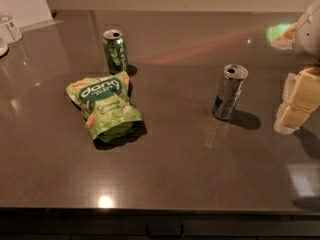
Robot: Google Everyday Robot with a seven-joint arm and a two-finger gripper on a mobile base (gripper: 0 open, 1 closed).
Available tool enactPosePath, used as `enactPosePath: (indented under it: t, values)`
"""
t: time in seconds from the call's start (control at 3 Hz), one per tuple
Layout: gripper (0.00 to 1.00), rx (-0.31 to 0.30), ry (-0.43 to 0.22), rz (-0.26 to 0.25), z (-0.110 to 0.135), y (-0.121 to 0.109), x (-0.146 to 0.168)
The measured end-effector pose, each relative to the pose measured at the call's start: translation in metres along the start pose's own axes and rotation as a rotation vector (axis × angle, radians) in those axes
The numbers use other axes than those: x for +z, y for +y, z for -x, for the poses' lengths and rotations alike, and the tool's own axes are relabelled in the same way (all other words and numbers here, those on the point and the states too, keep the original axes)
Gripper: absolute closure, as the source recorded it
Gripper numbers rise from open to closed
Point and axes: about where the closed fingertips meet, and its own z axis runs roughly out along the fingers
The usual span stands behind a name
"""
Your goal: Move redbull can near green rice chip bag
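The redbull can [230, 92] stands upright right of the middle of the dark countertop [190, 159]; it is slim and silver with blue patches. The green rice chip bag [104, 107] lies flat left of centre, its white "dang" lettering facing up. The gripper [296, 100] is at the right edge of the view, with pale yellow blocky fingers, to the right of the can and apart from it. It holds nothing that I can see.
A green patterned can [115, 50] stands upright just behind the chip bag. A clear bottle [10, 28] stands at the far left edge. The counter's front edge runs along the bottom, with a drawer handle [165, 230] below it.
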Motion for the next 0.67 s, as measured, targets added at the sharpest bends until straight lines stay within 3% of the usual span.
enactPosePath:
  t: [0.67]
  values:
    - [0.0, 0.002, -0.035, -0.02, 0.0021, -0.0039, 0.0009]
